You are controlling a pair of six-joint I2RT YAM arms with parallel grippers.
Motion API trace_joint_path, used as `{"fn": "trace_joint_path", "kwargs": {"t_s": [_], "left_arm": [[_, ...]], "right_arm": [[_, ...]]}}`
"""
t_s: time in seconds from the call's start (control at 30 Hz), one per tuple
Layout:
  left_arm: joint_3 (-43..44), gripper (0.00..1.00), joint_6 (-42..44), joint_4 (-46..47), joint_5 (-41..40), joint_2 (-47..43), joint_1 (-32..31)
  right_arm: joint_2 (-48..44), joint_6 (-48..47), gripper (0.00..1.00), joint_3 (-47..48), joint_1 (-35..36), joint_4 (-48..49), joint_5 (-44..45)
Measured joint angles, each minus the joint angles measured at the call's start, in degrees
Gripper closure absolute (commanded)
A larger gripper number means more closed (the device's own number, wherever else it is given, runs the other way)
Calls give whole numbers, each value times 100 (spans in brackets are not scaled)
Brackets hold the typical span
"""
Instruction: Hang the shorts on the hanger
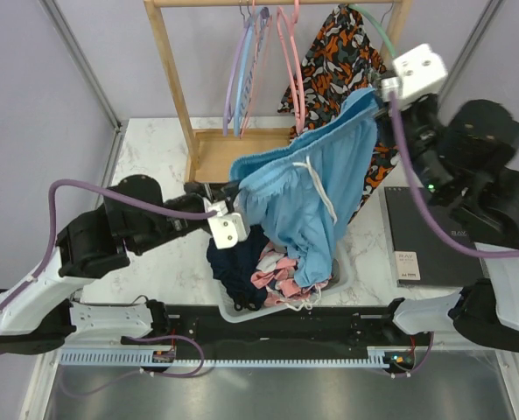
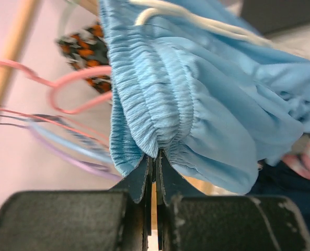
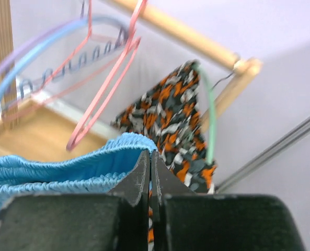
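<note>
Seen from above, two robot arms hold a pair of sky-blue shorts [image 1: 316, 188] stretched in the air between them, over a white marble table [image 1: 150, 149]. The left gripper [image 2: 153, 157] is clamped on the left end of the gathered waistband. Its wrist camera shows the two black fingers pressed together, with a fold of ribbed blue elastic pinched at the tips. The right gripper [image 3: 150, 157] is higher and farther back. It is likewise closed tight on the other end of the waistband, with the blue edge caught between its fingers. The waistband slants up from lower left to upper right, and a white drawstring [image 1: 319, 184] dangles down the front. The legs hang down to a pale basket [image 1: 228, 313] at the near side of the table. The basket holds dark navy clothing [image 1: 233, 267] and some pink and white pieces [image 1: 277, 271]. Behind the shorts stands a wooden rack [image 1: 173, 87]. The pink hanger [image 1: 291, 74] hangs from its rail, apart from the shorts and just beyond the raised waistband, next to lilac and blue hangers [image 1: 239, 79]. Farther right on the same rail, a mint-green hanger [image 3: 211, 115] carries an orange, black and white patterned garment [image 1: 329, 57]. A dark flat board [image 1: 421, 232] lies on the table at the right.
</note>
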Motion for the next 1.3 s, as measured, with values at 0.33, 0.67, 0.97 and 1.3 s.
{"fn": "trace_joint_path", "kwargs": {"t_s": [0.33, 0.67, 0.97, 1.3], "left_arm": [[2170, 98, 1023, 463, -129, 693, 4], [3187, 98, 1145, 579, 881, 879, 4], [140, 98, 1141, 667, 260, -511, 15], [-3069, 98, 960, -518, 2, -1784, 162]], "right_arm": [[-525, -133, 100, 863, 0, 555, -951], [-638, -105, 100, 992, -57, 973, -1996], [-1792, -57, 100, -2131, -105, 1386, -1893], [-1858, 599, 100, -5007, -118, 1034, -2223]]}}
